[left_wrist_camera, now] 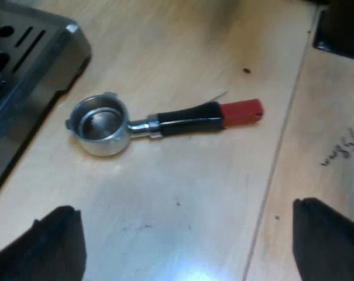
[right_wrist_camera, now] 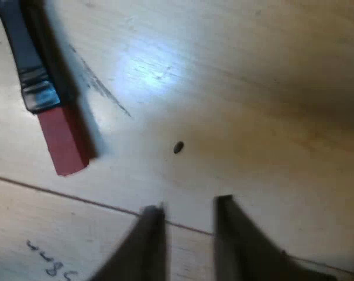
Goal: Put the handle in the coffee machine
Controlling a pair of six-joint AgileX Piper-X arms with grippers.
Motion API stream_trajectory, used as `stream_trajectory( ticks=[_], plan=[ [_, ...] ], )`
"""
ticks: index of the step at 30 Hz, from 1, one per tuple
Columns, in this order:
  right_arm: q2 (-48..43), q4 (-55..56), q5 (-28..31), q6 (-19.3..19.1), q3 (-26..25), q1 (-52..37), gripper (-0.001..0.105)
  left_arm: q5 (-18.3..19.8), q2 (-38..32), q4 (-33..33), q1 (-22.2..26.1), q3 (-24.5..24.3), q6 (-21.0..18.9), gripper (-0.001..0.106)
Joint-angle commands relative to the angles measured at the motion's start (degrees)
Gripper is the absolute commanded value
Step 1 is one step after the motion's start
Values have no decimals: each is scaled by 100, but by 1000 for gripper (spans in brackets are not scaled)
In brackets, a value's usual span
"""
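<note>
The metal holder [left_wrist_camera: 100,123] lies flat on the wooden table, its round basket close to the espresso machine's [left_wrist_camera: 24,64] corner. Its dark handle [left_wrist_camera: 188,118] runs away from the machine and ends in red [left_wrist_camera: 241,110]. My left gripper [left_wrist_camera: 185,209] hovers above the table short of the holder, open wide, with nothing between its fingers. My right gripper [right_wrist_camera: 189,206] is low over the table near the handle's red end [right_wrist_camera: 62,140], open by a small gap and holding nothing.
A seam [left_wrist_camera: 276,164] crosses the wooden tabletop past the red end, with dark scribbles [left_wrist_camera: 343,149] beyond it. A small dark speck [right_wrist_camera: 178,147] lies between the right gripper and the handle. A black object [left_wrist_camera: 340,29] stands farther off.
</note>
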Motion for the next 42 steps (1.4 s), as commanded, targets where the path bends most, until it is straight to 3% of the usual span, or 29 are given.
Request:
stream_trajectory(
  ticks=[1,7,11,24,35,42],
  plan=[
    [139,-179,0,235,-27,105,0,-141,69,-215,-26,4,-17,74],
    [487,-649,81,340,-27,313,0,-162,168,-284,-26,72,-14,74],
    [896,-786,114,837,-21,527,0,-162,168,-382,-26,273,-14,74],
    [2133,-1372,268,866,28,766,0,20,168,-466,-26,530,-14,74],
    [2162,-2581,268,875,1242,1191,0,20,168,-417,-26,530,-35,74],
    [2577,-2826,268,875,1458,1493,0,20,168,-417,-26,530,-38,74]
  ],
)
